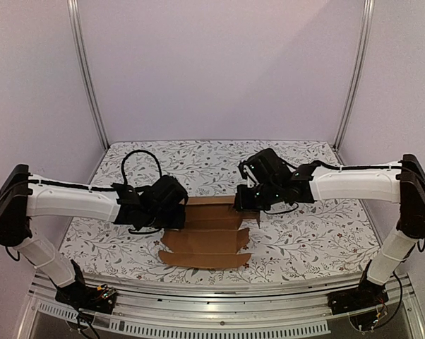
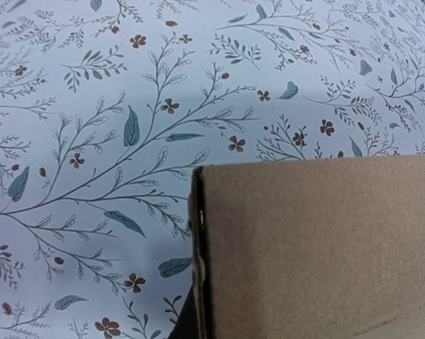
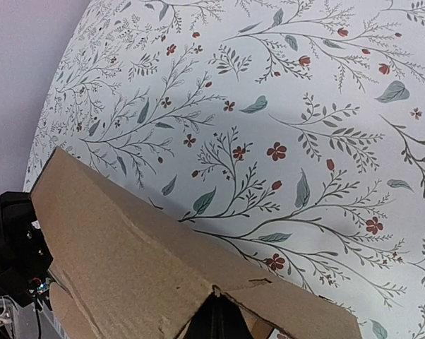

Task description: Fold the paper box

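Top, left-wrist and right-wrist views of a two-arm cell. The flat, plain brown die-cut cardboard paper box (image 1: 205,247) lies in the middle of the floral-patterned white counter (image 1: 304,240), nearer the front rail than the back wall. Its near edge, cut into notched flaps, runs parallel to the ribbed aluminium front rail (image 1: 212,289) and sits close to it.

The far strip of the sheet is lifted off the counter between the two arms. The left end effector (image 1: 176,208) meets this strip at its left end, and the right end effector (image 1: 246,201) meets it at its right end. Both are fully closed, each pinching the thin board.

In the left-wrist view the paper box (image 2: 318,247) fills the lower right, and its cut vertical edge stands dark against the counter (image 2: 92,141). In the right-wrist view the raised panel (image 3: 128,254) slopes up to the left, with a creased corner just above a dark fingertip (image 3: 216,321).

Bare counter (image 3: 304,141) stretches behind the sheet to the pale lilac back wall (image 1: 219,63). More bare counter lies on both sides of the sheet beneath the white arm links.
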You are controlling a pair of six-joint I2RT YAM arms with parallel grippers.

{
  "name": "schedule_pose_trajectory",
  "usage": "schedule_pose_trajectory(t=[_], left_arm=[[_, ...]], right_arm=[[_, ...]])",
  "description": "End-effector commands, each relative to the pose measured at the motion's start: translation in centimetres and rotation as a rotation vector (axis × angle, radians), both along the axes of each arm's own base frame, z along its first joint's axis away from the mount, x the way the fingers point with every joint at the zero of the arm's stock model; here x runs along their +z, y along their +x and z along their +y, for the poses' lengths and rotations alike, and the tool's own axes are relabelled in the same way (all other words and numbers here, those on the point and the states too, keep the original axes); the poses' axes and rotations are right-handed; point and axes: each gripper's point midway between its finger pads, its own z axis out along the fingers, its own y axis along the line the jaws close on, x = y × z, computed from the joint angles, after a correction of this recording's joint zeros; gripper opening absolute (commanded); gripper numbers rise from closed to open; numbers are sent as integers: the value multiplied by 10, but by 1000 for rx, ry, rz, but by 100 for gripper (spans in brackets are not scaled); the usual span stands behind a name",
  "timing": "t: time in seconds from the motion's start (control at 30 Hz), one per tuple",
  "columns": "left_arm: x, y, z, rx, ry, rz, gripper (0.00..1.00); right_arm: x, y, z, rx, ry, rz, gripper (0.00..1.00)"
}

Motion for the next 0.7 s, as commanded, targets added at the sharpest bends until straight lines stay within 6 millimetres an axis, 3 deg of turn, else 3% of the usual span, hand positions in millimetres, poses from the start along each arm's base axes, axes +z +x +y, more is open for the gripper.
schedule_pose_trajectory(t=[0.0,0.27,0.67], left_arm=[[12,-2,-10,-23,-49,-20,0],[20,-1,-11,-12,-95,-24,0],[36,2,-23,-30,-235,-3,0]], right_arm=[[20,-6,-8,34,-19,-55,0],[51,-21,-28,87,-28,-124,0],[98,-65,-50,282,85,-290,0]])
